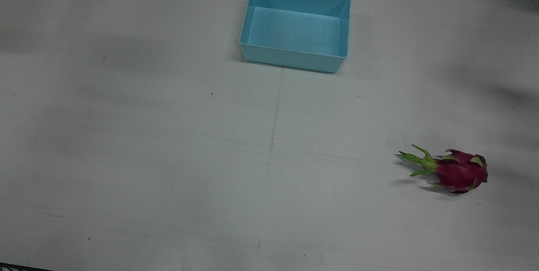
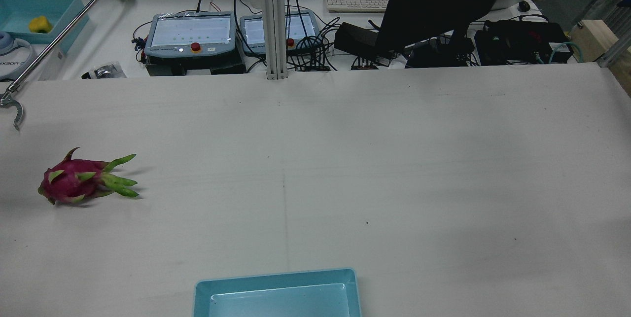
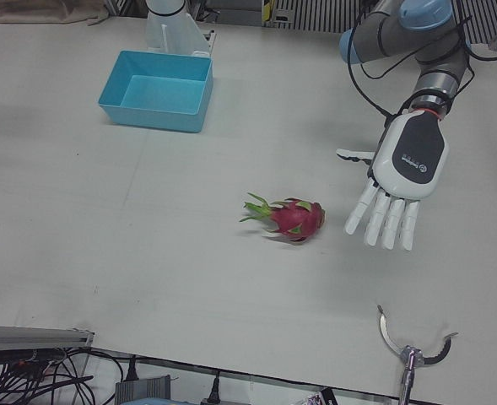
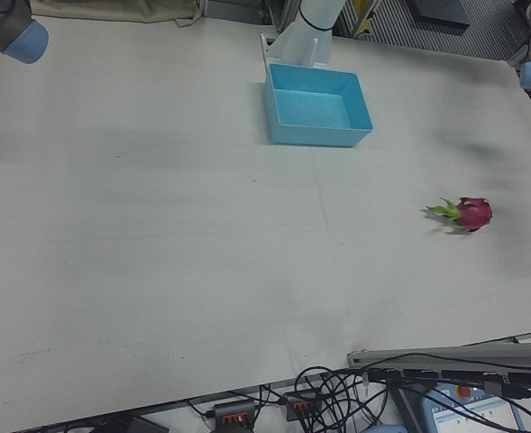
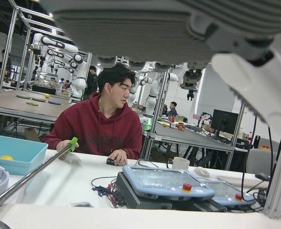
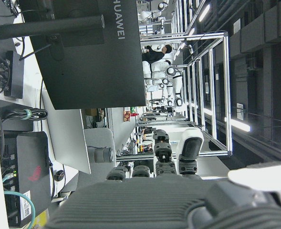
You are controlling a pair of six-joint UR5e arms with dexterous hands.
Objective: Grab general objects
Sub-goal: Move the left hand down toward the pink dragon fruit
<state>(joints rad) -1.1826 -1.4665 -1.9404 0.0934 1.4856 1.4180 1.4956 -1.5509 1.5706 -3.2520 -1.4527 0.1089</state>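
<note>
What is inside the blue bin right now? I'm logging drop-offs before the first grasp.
Nothing: the blue bin shows only its bare floor. The dragon fruit still lies on the table. The rear view cuts off part of the bin.

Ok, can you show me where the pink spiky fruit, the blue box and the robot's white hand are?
pink dragon fruit with green tips [image 1: 459, 173], front view, on its pink body.
light blue plastic bin [image 1: 294, 59], front view, on its near wall.
left hand [image 3: 408, 160], left-front view, on the white back of the hand.
</note>
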